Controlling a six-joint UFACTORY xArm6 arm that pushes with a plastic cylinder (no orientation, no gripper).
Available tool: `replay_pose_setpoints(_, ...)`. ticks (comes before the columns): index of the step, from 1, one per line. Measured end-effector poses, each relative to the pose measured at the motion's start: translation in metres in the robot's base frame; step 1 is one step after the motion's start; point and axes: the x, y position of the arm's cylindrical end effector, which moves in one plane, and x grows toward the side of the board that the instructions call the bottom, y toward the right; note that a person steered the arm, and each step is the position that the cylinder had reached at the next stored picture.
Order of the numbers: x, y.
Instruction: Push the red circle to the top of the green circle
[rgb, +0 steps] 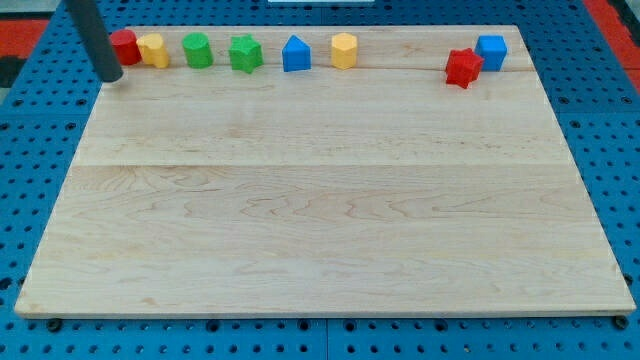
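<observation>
The red circle (126, 46) sits at the board's top left corner, partly hidden behind my rod. The green circle (197, 49) stands to its right, with a yellow block (153, 50) between them and touching the red circle. My tip (111, 76) rests at the board's left edge, just below and left of the red circle, close to it.
Along the top edge to the right stand a green star-like block (245, 54), a blue house-shaped block (296, 54) and a yellow hexagon (344, 50). At the top right a red star-like block (463, 67) touches a blue cube (491, 51). The wooden board (320, 200) lies on blue pegboard.
</observation>
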Motion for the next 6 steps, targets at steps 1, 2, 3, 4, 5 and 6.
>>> replay_pose_setpoints(1,-0.007,-0.015)
replay_pose_setpoints(2,-0.052,-0.001)
replay_pose_setpoints(3,-0.067,0.000)
replay_pose_setpoints(4,-0.070,-0.012)
replay_pose_setpoints(5,-0.085,-0.002)
replay_pose_setpoints(6,-0.087,0.044)
